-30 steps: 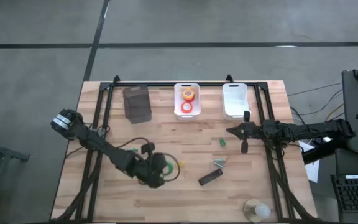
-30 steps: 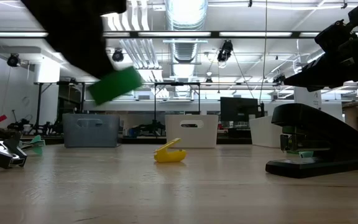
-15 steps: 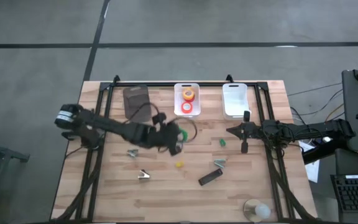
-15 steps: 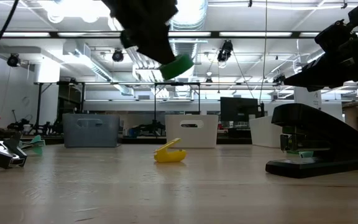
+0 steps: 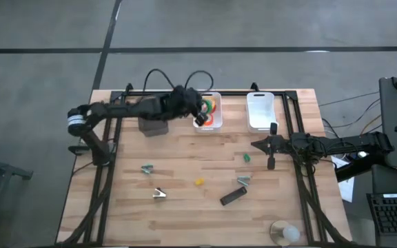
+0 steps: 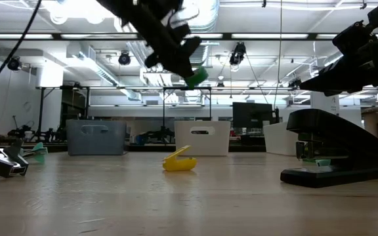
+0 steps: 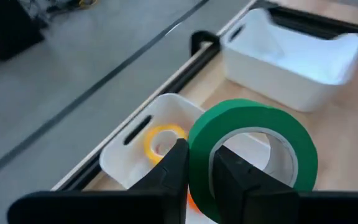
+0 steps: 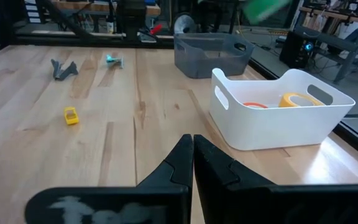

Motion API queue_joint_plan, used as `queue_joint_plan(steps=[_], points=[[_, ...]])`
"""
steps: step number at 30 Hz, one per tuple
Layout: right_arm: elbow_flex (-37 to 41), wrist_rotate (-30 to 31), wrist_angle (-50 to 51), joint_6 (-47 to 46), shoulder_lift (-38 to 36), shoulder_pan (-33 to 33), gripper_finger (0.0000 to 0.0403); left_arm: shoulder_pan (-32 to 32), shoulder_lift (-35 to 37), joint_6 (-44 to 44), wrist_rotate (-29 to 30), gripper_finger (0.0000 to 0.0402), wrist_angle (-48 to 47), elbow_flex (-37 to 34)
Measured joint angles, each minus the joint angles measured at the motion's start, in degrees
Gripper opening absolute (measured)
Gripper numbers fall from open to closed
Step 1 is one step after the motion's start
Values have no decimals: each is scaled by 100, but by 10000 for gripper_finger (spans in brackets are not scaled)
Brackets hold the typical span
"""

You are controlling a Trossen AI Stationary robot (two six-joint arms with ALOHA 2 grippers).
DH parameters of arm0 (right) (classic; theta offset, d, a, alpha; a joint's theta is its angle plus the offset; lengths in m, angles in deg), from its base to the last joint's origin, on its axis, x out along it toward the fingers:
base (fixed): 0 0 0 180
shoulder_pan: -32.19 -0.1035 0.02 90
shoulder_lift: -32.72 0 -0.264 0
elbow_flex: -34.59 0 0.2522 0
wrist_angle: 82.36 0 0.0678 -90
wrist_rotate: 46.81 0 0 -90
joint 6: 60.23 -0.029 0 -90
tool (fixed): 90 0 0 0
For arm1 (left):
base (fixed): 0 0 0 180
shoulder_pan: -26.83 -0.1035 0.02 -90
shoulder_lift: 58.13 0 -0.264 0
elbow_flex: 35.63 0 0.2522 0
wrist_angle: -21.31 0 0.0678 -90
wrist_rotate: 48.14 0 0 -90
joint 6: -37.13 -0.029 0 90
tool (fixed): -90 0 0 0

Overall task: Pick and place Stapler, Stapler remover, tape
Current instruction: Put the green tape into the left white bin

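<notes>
My left gripper (image 5: 198, 108) is shut on a green tape roll (image 7: 253, 155) and holds it above the middle white bin (image 5: 216, 126). In that bin lie an orange-yellow roll (image 7: 160, 140) and a red roll (image 5: 210, 121). The black stapler (image 5: 233, 196) lies flat on the table toward the near edge. Silvery staple removers (image 5: 147, 167), (image 5: 158, 194), (image 5: 243, 180) lie loose on the wood. My right gripper (image 5: 271, 146) waits shut at the right, touching nothing. My left gripper pinches the green roll's wall (image 7: 201, 163), one finger (image 7: 229, 180) inside the open centre and the other (image 7: 174, 168) outside. The roll stands on edge beyond the fingers, lifted clear over the bin.
A grey bin (image 5: 154, 126) stands at the far left, partly under my left arm. A second white bin (image 5: 260, 111) stands at the far right. A small green bit (image 5: 246, 158) and a yellow bit (image 5: 198, 182) lie mid-table.
My left gripper has carried the green roll from the table's near-left part toward the far edge and somewhat rightward, rising and turning as it went. It now hangs over the middle white bin. The roll has stayed in the hold throughout.
</notes>
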Motion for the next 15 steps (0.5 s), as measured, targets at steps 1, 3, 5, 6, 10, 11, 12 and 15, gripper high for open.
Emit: queue_joint_plan(steps=[1, 3, 5, 6, 10, 11, 12, 15], points=[[0, -1, 0, -34, 0, -1, 8, -134, -85, 0, -81, 56, 26, 0], [0, 1, 1, -40, 0, 1, 8, -366, -257, 4, -162, 62, 28, -2], [0, 0, 0, 10, 0, 0, 8, -549, -414, 112, -196, 67, 78, -2], [0, 1, -1, 25, 0, 1, 8, -635, -495, 180, -301, 69, 99, -2], [0, 1, 0, -41, 0, 0, 8, -830, -849, 322, -1152, 71, 105, -2], [0, 0, -1, -41, 0, -1, 8, -825, -939, 331, -1187, 70, 107, -2], [0, 1, 0, -33, 0, -1, 8, -813, -1015, 324, -1207, 69, 105, -2], [0, -1, -1, 24, 0, -1, 8, -789, -1274, 304, -1325, 65, 98, 47]])
